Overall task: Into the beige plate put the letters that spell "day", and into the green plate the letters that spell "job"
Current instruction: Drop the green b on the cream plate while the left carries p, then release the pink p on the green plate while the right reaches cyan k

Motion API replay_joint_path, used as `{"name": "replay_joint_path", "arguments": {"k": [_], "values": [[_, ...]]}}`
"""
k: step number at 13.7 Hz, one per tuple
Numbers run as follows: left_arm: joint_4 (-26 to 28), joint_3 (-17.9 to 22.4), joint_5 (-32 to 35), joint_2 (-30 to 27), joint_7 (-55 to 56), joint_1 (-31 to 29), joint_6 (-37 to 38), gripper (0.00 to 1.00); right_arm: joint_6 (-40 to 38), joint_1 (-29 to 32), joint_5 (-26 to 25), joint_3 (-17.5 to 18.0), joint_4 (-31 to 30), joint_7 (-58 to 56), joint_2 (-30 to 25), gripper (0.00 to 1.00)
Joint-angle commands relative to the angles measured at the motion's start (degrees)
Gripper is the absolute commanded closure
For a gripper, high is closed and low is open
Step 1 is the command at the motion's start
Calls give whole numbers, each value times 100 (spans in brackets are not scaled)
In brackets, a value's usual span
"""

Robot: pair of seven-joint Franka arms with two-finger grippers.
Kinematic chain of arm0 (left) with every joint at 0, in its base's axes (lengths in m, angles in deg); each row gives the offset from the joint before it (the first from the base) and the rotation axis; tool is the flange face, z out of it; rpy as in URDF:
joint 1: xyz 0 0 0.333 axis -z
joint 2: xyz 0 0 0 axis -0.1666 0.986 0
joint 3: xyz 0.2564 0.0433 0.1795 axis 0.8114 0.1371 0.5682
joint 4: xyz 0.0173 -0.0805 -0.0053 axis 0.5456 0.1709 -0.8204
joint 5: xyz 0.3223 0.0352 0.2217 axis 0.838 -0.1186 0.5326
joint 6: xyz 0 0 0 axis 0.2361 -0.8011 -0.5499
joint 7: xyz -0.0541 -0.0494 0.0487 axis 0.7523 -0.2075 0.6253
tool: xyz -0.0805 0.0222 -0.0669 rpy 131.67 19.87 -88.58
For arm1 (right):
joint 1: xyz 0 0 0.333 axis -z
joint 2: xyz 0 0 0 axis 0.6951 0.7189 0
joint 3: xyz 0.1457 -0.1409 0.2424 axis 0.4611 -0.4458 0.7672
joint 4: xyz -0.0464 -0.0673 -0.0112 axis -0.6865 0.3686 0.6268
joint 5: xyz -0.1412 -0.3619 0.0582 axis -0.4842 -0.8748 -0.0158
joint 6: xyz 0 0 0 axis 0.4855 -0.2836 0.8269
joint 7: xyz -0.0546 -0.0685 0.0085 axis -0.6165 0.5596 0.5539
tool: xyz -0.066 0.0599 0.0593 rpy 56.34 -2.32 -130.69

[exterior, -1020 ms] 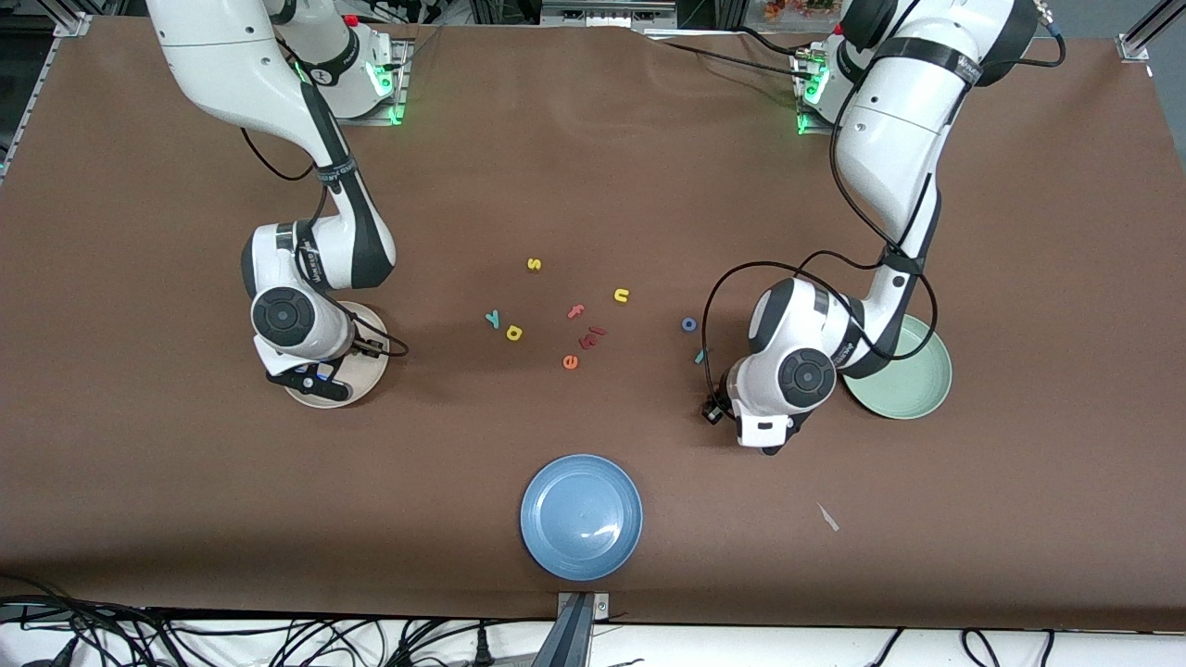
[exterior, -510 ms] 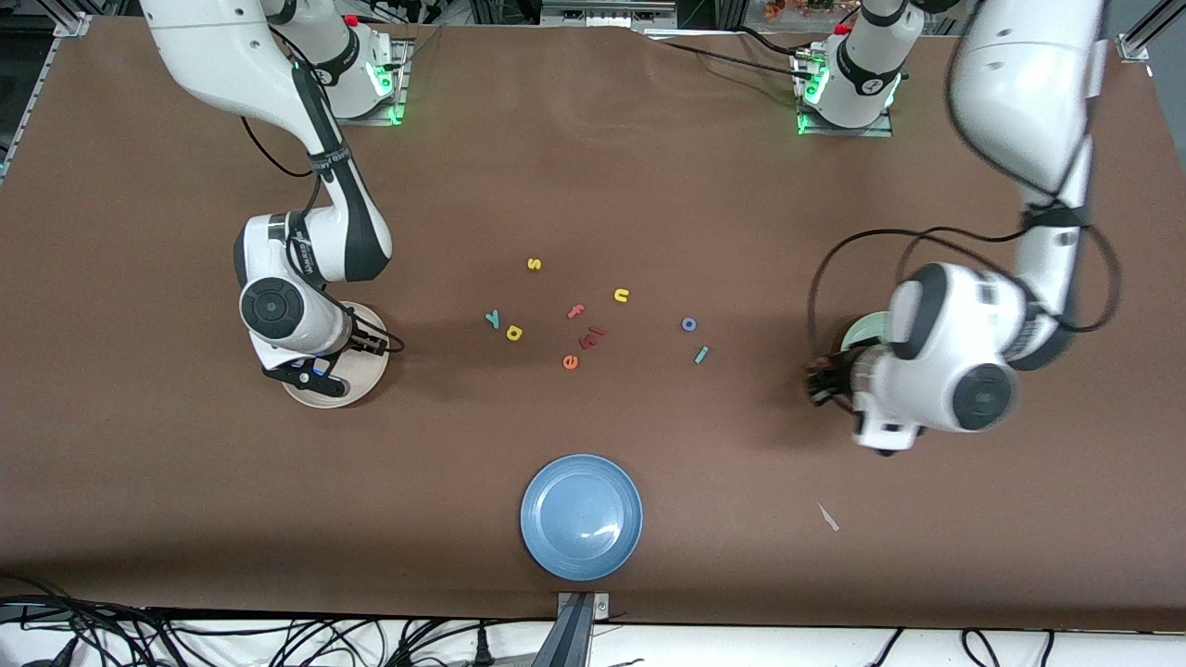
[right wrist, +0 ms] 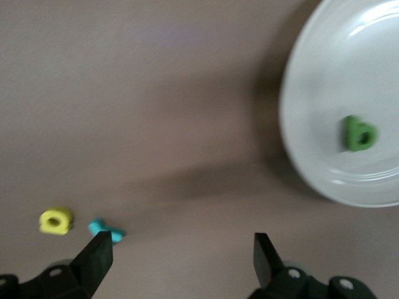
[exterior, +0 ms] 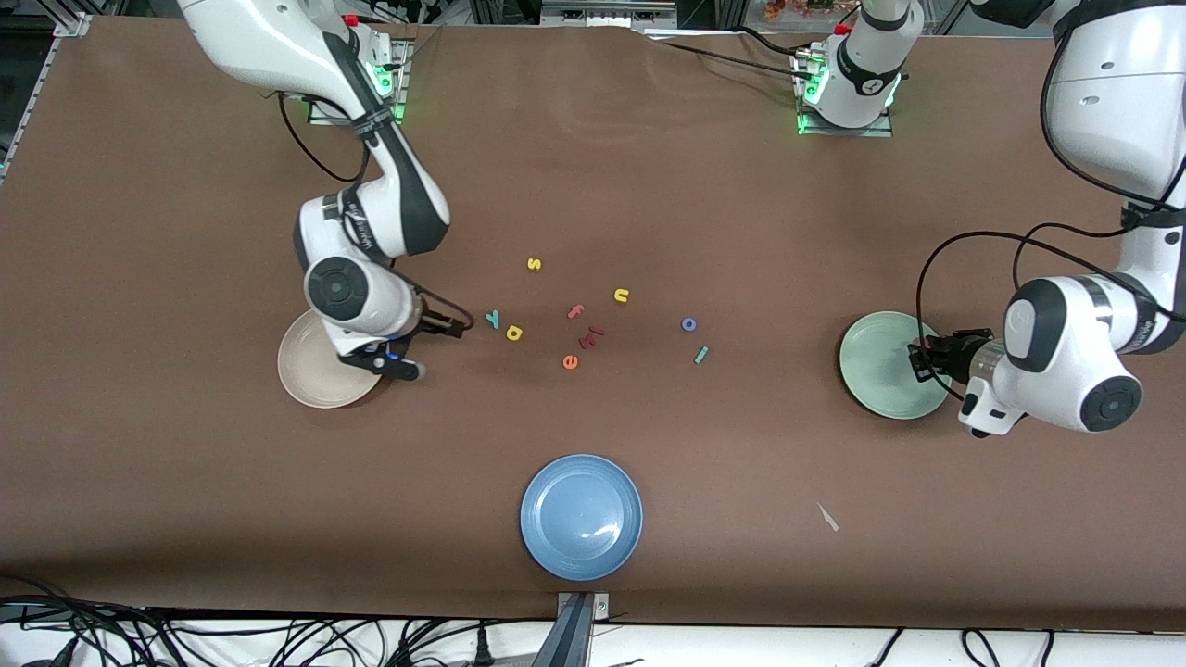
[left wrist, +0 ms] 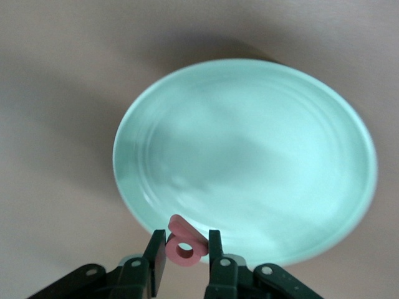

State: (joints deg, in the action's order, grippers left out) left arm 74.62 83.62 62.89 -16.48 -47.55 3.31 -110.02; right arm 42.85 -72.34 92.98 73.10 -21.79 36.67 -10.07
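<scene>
My left gripper [exterior: 922, 359] [left wrist: 186, 235] hangs over the rim of the pale green plate [exterior: 880, 371] [left wrist: 249, 124], shut on the salmon "b" [left wrist: 185, 244]. My right gripper [exterior: 445, 325] [right wrist: 182, 243] hovers open and holds nothing, over bare table between the beige plate [exterior: 306, 380] [right wrist: 330, 75] and the teal "y" [exterior: 492, 319] [right wrist: 106, 229]. The dark green "d" [right wrist: 360, 134] lies in the beige plate. The yellow "a" [exterior: 513, 332] [right wrist: 56, 221] sits beside the "y". The blue "o" [exterior: 688, 324] and teal "j" [exterior: 701, 354] lie mid-table, toward the green plate.
A blue plate [exterior: 581, 516] sits near the table's front edge. Loose letters lie mid-table: yellow "s" [exterior: 534, 264], yellow "n" [exterior: 621, 295], salmon "f" [exterior: 575, 312], orange "e" [exterior: 570, 361] and a dark red piece [exterior: 593, 337]. A white scrap [exterior: 827, 517] lies nearer the camera.
My left arm swung from beside the "j" to over the green plate. My right gripper opened over the beige plate, then moved toward the "y" and "a".
</scene>
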Motion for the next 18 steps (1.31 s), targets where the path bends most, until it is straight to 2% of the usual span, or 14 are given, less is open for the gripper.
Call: {"name": "replay_joint_path", "arguments": {"k": [1,3,4,5,8,11,13,14,18], "values": [[442,-62,204,-137,-105,21,-394,95,172,-166,-3,78,-134,-43,24,0],[442,-71,204,-137,-105,4,-395,83,172,-447,-48,70,-221,-323,24,0],[442,-71,204,-145,-105,4,-395,54,216,-500,-65,79,-222,-351,24,0],[390,-71,204,-146,-105,13,-395,3,390,-657,-57,79,-231,-281,85,1],[354,-158,143,-417,-27,100,-351,0,760,-756,-57,70,-309,-8,270,17],[328,-832,134,-594,428,171,-360,0,910,-756,-57,70,-345,9,331,36],[319,-1343,203,-576,1034,214,-525,0,946,-738,-57,52,-345,106,340,36],[345,-1528,213,-576,1246,389,-840,0,954,-747,-48,61,-345,115,340,36],[381,-1512,291,-296,1740,1250,-1913,6,1192,-756,-57,61,-354,115,463,36]]}}
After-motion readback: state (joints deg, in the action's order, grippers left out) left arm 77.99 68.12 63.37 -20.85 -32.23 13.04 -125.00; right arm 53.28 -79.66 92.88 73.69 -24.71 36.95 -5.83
